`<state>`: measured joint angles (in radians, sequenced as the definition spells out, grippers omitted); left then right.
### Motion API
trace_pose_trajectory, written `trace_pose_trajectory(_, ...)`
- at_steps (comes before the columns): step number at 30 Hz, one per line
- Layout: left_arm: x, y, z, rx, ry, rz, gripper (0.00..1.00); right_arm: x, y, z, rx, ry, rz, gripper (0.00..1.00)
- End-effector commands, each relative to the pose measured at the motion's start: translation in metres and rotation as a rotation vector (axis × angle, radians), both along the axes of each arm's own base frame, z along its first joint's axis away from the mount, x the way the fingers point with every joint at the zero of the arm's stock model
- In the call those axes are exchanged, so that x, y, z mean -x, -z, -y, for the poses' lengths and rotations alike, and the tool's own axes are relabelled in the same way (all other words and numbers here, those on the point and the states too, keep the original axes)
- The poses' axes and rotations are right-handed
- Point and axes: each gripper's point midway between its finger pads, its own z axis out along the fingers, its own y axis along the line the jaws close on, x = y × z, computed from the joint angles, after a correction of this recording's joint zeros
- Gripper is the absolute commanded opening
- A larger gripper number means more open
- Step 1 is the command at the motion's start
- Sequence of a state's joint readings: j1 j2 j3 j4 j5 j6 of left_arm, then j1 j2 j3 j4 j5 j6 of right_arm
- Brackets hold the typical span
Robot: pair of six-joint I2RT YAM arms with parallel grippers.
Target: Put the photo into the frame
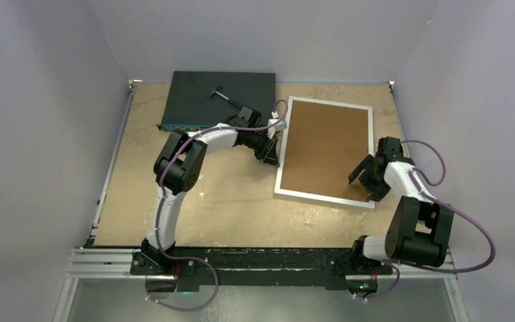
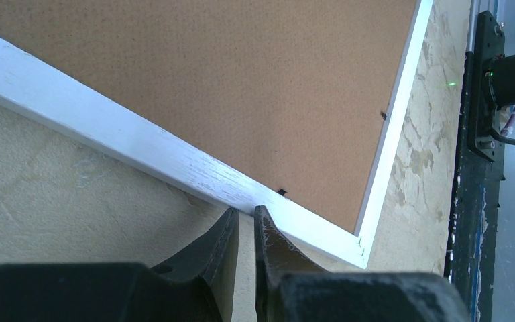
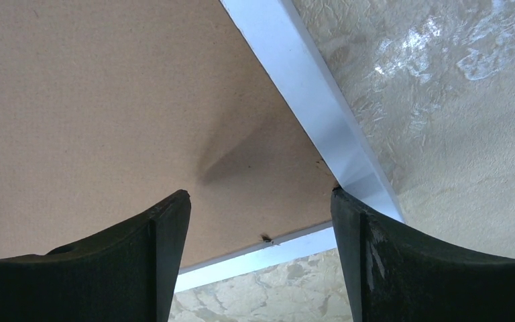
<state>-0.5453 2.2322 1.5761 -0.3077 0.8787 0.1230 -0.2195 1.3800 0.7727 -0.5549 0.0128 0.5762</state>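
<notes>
The frame (image 1: 322, 196) lies flat at the table's middle right, its thin white border around a brown backing board (image 1: 325, 147). The photo is not in view. My left gripper (image 1: 273, 155) is at the frame's left edge. In the left wrist view its gripper (image 2: 246, 211) is shut to a thin gap with nothing in it, tips against the white border (image 2: 141, 144). My right gripper (image 1: 360, 176) hovers over the frame's near right corner. In the right wrist view it (image 3: 261, 198) is open and empty above the board (image 3: 94, 100) and border (image 3: 308, 87).
A dark flat switch box (image 1: 218, 99) lies at the back left with a small tool (image 1: 224, 94) on it. The black rail (image 1: 261, 258) runs along the table's near edge. Grey walls close in the sides and back.
</notes>
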Motion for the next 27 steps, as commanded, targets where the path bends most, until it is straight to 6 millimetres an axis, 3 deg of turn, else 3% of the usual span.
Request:
trace_pose_trajectory(1,-0.008,0.015,-0.007,-0.057,-0.016,0.067,0.11,0.023,0.031,-0.041,-0.2,0.026,-0.073,0.79)
trace_pose_trajectory(6,-0.008,0.013,-0.007,-0.057,-0.016,0.07,0.11,0.006,0.024,-0.057,-0.295,-0.008,0.014,0.82)
trace_pose_trajectory(9,-0.007,0.004,-0.007,-0.047,-0.008,0.065,0.14,-0.029,-0.009,-0.057,-0.303,-0.053,0.166,0.86)
trace_pose_trajectory(14,-0.001,-0.018,-0.01,-0.049,0.032,0.068,0.31,-0.077,-0.069,-0.056,-0.223,-0.177,0.396,0.89)
trace_pose_trajectory(18,0.005,-0.043,-0.019,-0.057,0.039,0.081,0.38,-0.087,-0.072,-0.094,-0.151,-0.313,0.413,0.9)
trace_pose_trajectory(20,0.006,-0.059,-0.025,-0.072,0.037,0.11,0.41,-0.095,-0.075,-0.102,-0.144,-0.312,0.431,0.91)
trace_pose_trajectory(25,0.014,-0.094,-0.04,-0.104,0.017,0.161,0.46,-0.118,-0.1,-0.089,-0.07,-0.253,0.486,0.98)
trace_pose_trajectory(27,0.022,-0.099,-0.048,-0.116,0.023,0.17,0.55,-0.129,-0.113,-0.078,-0.01,-0.231,0.519,0.99)
